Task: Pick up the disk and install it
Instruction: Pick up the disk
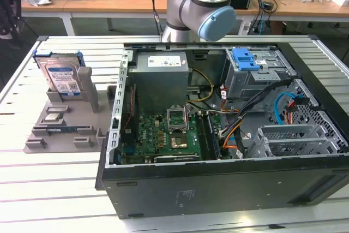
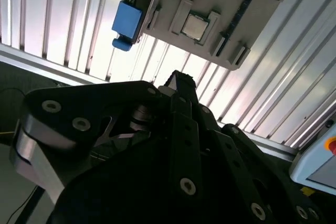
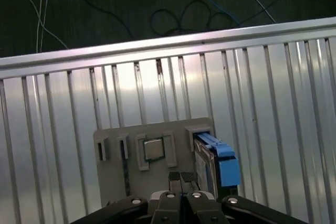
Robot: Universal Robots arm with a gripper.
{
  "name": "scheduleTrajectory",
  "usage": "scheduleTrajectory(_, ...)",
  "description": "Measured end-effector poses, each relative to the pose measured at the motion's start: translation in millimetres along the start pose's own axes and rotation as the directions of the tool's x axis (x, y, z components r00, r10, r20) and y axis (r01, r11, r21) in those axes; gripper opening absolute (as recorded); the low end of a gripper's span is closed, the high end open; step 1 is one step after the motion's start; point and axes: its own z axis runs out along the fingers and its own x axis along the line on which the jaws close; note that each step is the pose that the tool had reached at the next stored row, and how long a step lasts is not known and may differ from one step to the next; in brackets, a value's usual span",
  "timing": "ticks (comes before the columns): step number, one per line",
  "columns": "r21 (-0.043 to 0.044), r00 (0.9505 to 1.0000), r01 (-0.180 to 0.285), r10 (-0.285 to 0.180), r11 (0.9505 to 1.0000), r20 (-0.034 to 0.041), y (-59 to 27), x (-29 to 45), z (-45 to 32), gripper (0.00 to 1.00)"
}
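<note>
Standing disk (image 1: 59, 73), base hidden by holder (image 1: 61, 130)

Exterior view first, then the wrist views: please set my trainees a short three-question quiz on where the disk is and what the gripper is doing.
1. True or false: the disk already sits inside the open computer case.
2. The disk stands upright in: A) a drive bay of the case; B) the grey holder on the slatted table; C) a cardboard box.
3. In the first wrist view, what does the gripper hold?

Key
1. False: it is outside the case, to the exterior view's left.
2. B.
3. Nothing: it is shut and empty.
</note>
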Motion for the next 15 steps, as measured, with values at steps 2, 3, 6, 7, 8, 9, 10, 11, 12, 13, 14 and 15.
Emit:
scheduleTrajectory(2,-0.0002,1.0000,0.007,-0.007,1.0000,-0.0003,0.0,0.0,0.0,0.11)
scheduleTrajectory(3,-0.0002,1.0000,0.007,-0.007,1.0000,-0.0003,0.0,0.0,0.0,0.11)
scheduleTrajectory(6,-0.0002,1.0000,0.007,-0.007,1.0000,-0.0003,0.0,0.0,0.0,0.11)
scheduleTrajectory(7,-0.0002,1.0000,0.007,-0.007,1.0000,-0.0003,0.0,0.0,0.0,0.11)
scheduleTrajectory(8,-0.0002,1.0000,0.008,-0.008,1.0000,-0.0003,0.0,0.0,0.0,0.11)
scheduleTrajectory(9,-0.0002,1.0000,0.008,-0.008,1.0000,-0.0004,0.0,0.0,0.0,0.17)
scheduleTrajectory(10,-0.0002,1.0000,0.008,-0.008,1.0000,-0.0003,0.0,0.0,0.0,0.24)
scheduleTrajectory(11,-0.0002,1.0000,0.008,-0.008,1.0000,-0.0003,0.0,0.0,0.0,0.29)
scheduleTrajectory(12,-0.0002,1.0000,0.008,-0.008,1.0000,-0.0004,0.0,0.0,0.0,0.36)
scheduleTrajectory(13,-0.0002,1.0000,0.008,-0.008,1.0000,-0.0003,0.0,0.0,0.0,0.36)
scheduleTrajectory(14,-0.0002,1.0000,0.008,-0.008,1.0000,-0.0003,0.0,0.0,0.0,0.42)
scheduleTrajectory(15,-0.0002,1.0000,0.008,-0.008,1.0000,-0.0003,0.0,0.0,0.0,0.42)
